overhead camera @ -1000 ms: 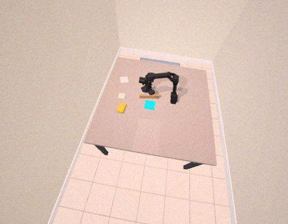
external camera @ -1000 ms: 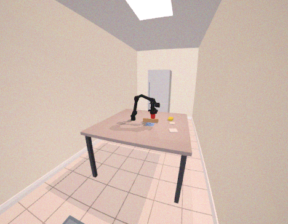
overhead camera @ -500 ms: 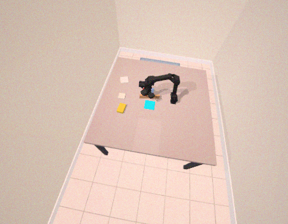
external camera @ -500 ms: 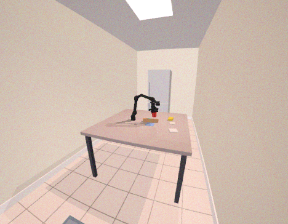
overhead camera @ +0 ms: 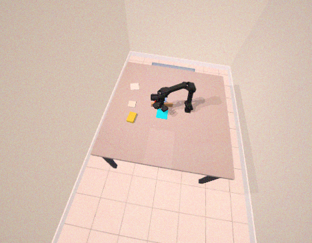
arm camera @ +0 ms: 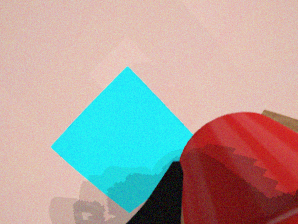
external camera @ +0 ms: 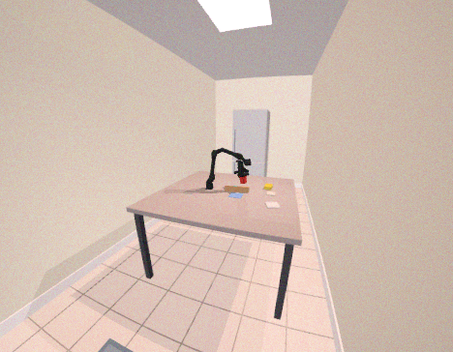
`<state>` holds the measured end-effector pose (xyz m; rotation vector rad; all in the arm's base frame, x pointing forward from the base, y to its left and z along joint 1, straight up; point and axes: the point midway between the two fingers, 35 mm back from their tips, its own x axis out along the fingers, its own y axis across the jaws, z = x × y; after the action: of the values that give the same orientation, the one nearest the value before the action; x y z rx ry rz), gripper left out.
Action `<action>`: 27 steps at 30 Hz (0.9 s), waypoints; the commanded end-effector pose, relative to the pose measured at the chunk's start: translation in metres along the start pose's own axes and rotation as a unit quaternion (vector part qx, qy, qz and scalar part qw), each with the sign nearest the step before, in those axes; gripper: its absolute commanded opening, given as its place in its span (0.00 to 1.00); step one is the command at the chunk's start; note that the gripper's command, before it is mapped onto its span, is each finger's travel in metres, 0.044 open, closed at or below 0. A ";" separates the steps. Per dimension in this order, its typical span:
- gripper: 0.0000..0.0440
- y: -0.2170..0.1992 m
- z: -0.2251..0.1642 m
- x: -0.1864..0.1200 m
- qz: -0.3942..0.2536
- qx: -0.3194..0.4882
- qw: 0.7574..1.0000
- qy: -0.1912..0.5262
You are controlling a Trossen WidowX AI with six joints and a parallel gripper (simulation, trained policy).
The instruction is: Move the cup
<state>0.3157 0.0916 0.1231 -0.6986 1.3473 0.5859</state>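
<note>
The red cup (external camera: 243,180) (arm camera: 235,165) is held off the table by my gripper (external camera: 242,174) (overhead camera: 161,107), which is shut on it. One black fingertip shows against the cup's side in the wrist view. The cup is above the wooden barrier's height, near the barrier and the cyan pad (overhead camera: 162,114) (arm camera: 117,135). The cyan pad lies flat and bare, with the arm's shadow over its lower corner in the wrist view. The blue pad (external camera: 235,195) lies on the barrier's other side, with nothing standing on it. No marbles can be made out.
The low wooden barrier (overhead camera: 169,105) (external camera: 236,190) (arm camera: 283,120) stands between the two pads. A yellow block (overhead camera: 131,117) (external camera: 268,186) and two pale flat squares, one larger (overhead camera: 135,86) (external camera: 272,205) and one smaller (overhead camera: 132,103) (external camera: 271,193), lie off to the side.
</note>
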 end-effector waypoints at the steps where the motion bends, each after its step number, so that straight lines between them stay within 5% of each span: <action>1: 0.00 0.011 0.005 0.005 0.003 -0.004 1.000 -0.004; 27: 0.06 0.056 -0.013 0.056 -0.002 0.011 1.000 0.011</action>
<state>0.2757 0.1195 0.0643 -0.6920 1.3721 0.5760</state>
